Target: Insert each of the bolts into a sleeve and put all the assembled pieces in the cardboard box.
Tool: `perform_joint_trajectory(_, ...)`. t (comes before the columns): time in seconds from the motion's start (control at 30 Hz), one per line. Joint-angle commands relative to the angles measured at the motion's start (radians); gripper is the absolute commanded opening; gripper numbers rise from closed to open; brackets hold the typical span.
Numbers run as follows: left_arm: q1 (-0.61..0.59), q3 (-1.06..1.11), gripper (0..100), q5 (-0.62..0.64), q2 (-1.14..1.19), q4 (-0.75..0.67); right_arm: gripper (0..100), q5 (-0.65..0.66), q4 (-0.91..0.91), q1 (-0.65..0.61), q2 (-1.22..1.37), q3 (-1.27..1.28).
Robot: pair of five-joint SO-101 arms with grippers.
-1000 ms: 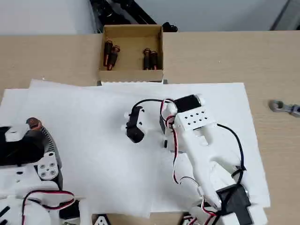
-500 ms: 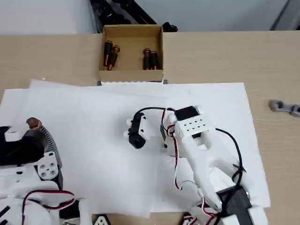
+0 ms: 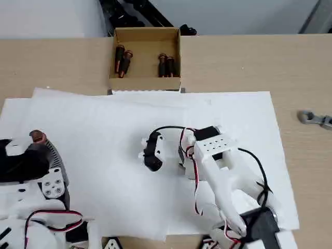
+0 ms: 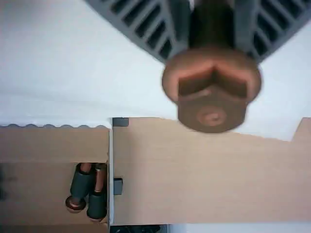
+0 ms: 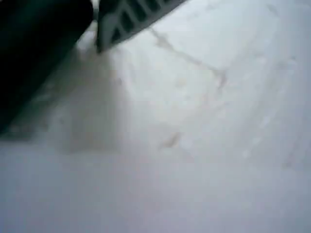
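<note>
Bolt (image 4: 211, 92) is sitting clenched in the left gripper (image 3: 34, 144), its copper head poking out, and that arm is hovering at about 8 o'clock on the white paper (image 3: 104, 124). I am seeing the cardboard box (image 3: 145, 83) at 12 o'clock, just beyond the paper's edge, holding four assembled pieces (image 3: 122, 59) lying in two pairs. The right gripper (image 3: 182, 154) is hanging low over the paper near its centre; I cannot tell whether it is grasping anything.

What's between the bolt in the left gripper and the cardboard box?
From the bolt to the cardboard box: just white paper, then bare table, in the high view.
</note>
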Motion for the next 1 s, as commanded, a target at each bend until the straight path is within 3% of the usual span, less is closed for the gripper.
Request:
perform_joint_trajectory(0.0,0.000,0.001,1,0.006,0.005,-0.029,7.7,0.002,0.001,0.002,0.013,0.037)
perform_joint_trajectory(0.07,0.000,0.001,1,0.006,0.005,-0.029,0.2,-0.032,-0.001,0.001,0.012,0.037)
perform_joint_trajectory(0.3,0.000,0.001,1,0.006,0.003,-0.029,0.5,-0.068,0.007,-0.001,0.001,0.028)
perform_joint_trajectory(0.5,0.000,0.001,1,0.006,0.003,-0.029,0.6,-0.198,0.062,0.004,-0.044,-0.086)
perform_joint_trajectory(0.97,0.000,-0.001,1,0.002,-0.003,-0.035,0.4,-0.428,0.145,0.004,-0.613,-0.310)
